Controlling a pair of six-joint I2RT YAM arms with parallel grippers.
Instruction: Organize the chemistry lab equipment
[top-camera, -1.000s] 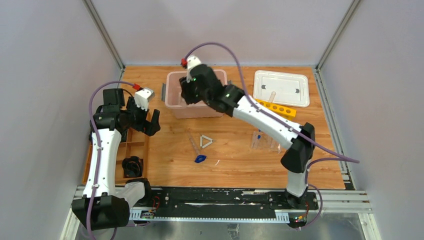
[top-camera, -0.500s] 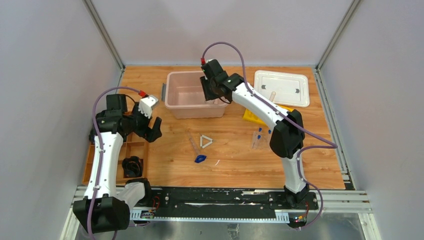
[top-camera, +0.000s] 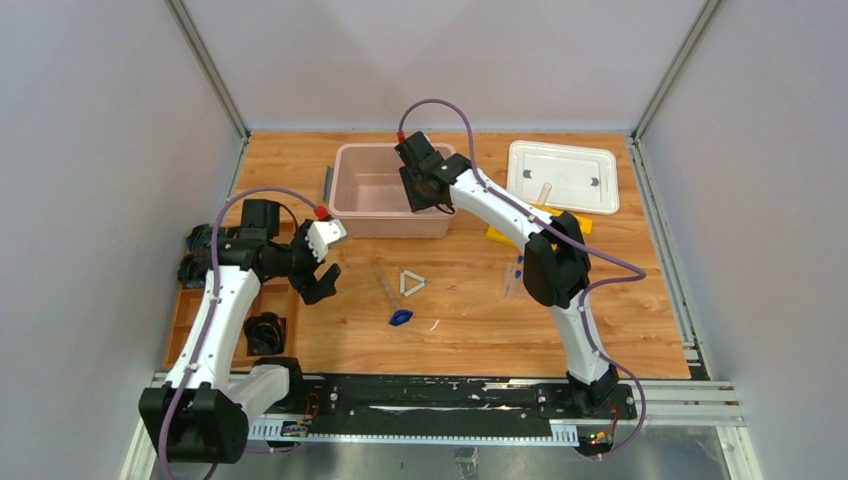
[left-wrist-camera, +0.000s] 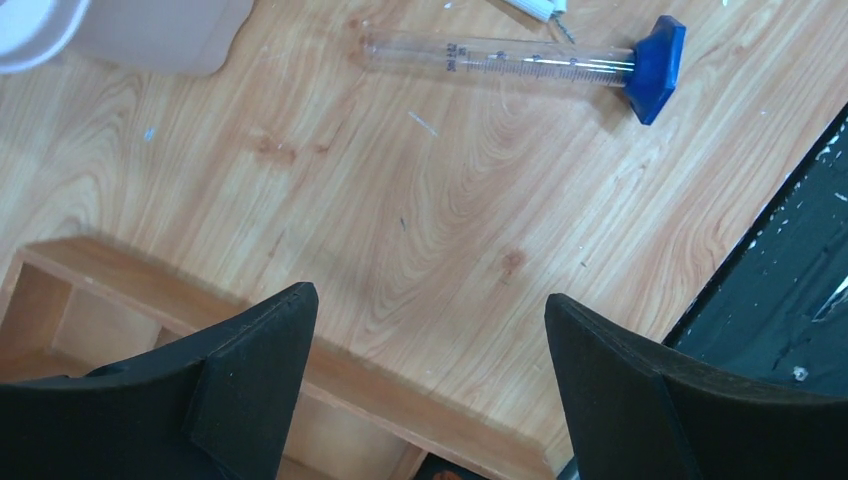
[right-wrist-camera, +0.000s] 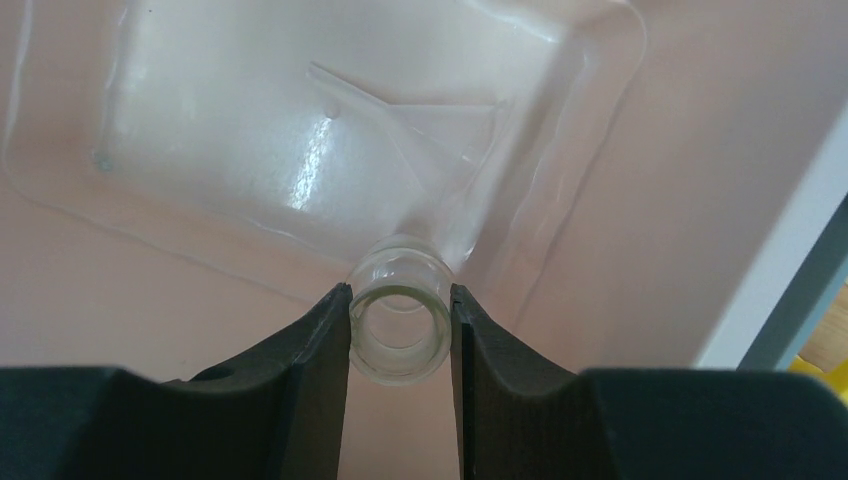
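The right gripper (right-wrist-camera: 400, 297) pinches a clear glass tube (right-wrist-camera: 400, 272) over the pink bin (top-camera: 385, 222) at the table's far middle, where a funnel (right-wrist-camera: 440, 120) lies. The left gripper (left-wrist-camera: 430, 300) hangs wide-jawed and empty at the near left, over bare wood near a blue-footed measuring cylinder (left-wrist-camera: 500, 62).

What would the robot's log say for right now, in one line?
left jaws: open, empty, over table by wooden tray | right jaws: shut on clear glass piece, over pink bin | in bin: clear funnel
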